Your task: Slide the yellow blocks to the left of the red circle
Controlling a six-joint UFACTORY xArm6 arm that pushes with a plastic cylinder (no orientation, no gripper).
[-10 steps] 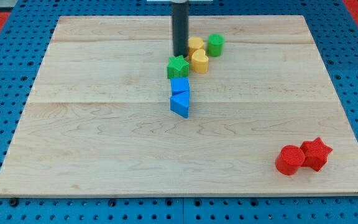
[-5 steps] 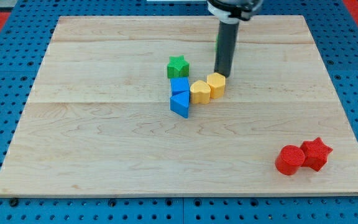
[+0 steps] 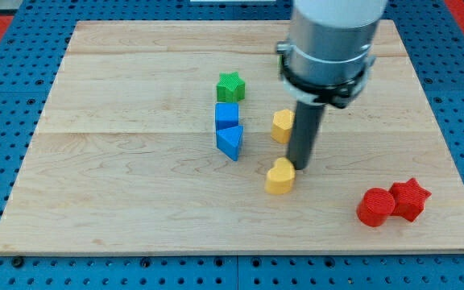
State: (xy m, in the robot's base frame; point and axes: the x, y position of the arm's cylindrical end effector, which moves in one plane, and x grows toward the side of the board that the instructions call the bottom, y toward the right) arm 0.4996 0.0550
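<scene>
My tip [image 3: 300, 167] touches the upper right side of a yellow heart block [image 3: 279, 176] near the board's middle. A second yellow block [image 3: 281, 126], hexagonal, sits above it, just left of the rod. The red circle [image 3: 374, 207] lies at the lower right, touching a red star [image 3: 410, 199] on its right. Both yellow blocks are well to the left of and above the red circle.
A green star [image 3: 229, 86] sits above a blue cube [image 3: 226, 114] and a blue triangle [image 3: 229, 142], left of the yellow blocks. The arm's grey body [image 3: 329, 40] hides the upper right middle of the wooden board [image 3: 119, 177].
The rod moved down and right. The yellow heart slid down toward the board's middle, away from the blue blocks. The yellow hexagon shifted slightly down. The green cylinder is now hidden by the arm.
</scene>
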